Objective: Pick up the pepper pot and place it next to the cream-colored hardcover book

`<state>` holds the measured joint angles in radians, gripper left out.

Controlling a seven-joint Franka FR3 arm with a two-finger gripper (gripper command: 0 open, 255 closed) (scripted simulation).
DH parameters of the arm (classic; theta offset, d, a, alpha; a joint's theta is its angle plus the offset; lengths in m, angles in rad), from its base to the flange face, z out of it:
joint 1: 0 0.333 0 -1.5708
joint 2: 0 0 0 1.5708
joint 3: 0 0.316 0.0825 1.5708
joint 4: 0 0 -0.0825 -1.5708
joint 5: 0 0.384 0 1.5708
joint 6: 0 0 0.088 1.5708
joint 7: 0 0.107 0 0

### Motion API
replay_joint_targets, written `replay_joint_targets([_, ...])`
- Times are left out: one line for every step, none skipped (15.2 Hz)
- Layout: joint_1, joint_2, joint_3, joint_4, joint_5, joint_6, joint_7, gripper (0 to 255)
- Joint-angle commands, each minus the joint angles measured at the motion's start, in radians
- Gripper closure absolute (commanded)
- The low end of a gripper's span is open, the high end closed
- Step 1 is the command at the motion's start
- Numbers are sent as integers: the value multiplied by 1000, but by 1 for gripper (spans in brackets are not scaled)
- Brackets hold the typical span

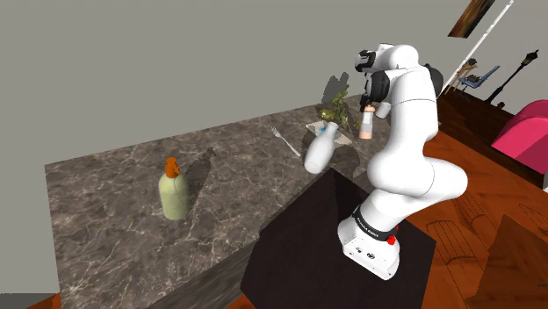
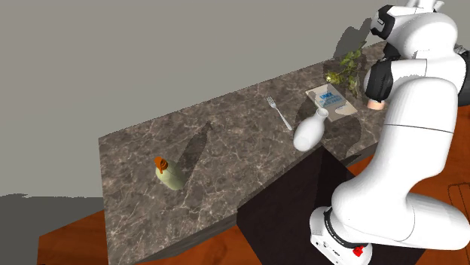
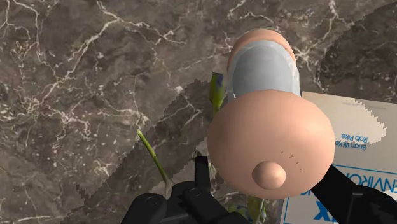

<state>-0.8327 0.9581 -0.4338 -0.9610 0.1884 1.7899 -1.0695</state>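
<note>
Pepper pot [image 3: 270, 149] sits clasped between the gripper [image 3: 273, 191]'s two black fingers [image 3: 202, 181], which are parted only by the width of its cap and press on either side of it. In the wrist view the rounded peach cap with its small knob faces the camera, a pale grey barrel runs away from it, and a peach base shows at the far end. Its long axis therefore lies along the gripper's own line. In the shoulder view that axis stands nearly upright, cap up under the hand and base down towards the dark marble countertop [image 1: 105, 211]. The base appears to hang clear of the surface.

The pot is near the end of the countertop at the shoulder view's right, just beside a white book [image 2: 331, 99] with blue lettering. Its base lies over bare marble next to the book's edge. A small green plant [image 2: 348, 64] stands just behind the book. A white vase [image 2: 310, 129] and a fork [image 2: 279, 113] lie nearer the middle of the countertop. Well apart, a pale green bottle [image 1: 173, 195] with an orange stopper stands upright.
</note>
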Motion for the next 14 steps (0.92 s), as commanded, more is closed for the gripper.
replay_joint_targets([0, -1, 0, -1, 0, 1, 0, 255])
replay_joint_targets([0, -1, 0, -1, 0, 1, 0, 255])
replay_joint_targets([0, -1, 0, -1, 0, 1, 0, 255])
replay_joint_targets([0, -1, 0, -1, 0, 1, 0, 255])
replay_joint_targets([0, -1, 0, -1, 0, 1, 0, 0])
replay_joint_targets([0, -1, 0, -1, 0, 1, 0, 0])
replay_joint_targets([0, -1, 0, -1, 0, 1, 0, 0])
replay_joint_targets([0, -1, 0, -1, 0, 1, 0, 0])
replay_joint_targets([0, -1, 0, -1, 0, 1, 0, 0])
replay_joint_targets([0, -1, 0, -1, 0, 1, 0, 0])
replay_joint_targets([-3, -2, -1, 32, -1, -32, 3, 0])
replay_joint_targets([-8, 1, -1, 71, -2, -68, 5, 0])
replay_joint_targets([-15, 6, 0, 118, -3, -107, 9, 0])
replay_joint_targets([-22, 15, 1, 162, -2, -140, 11, 0])
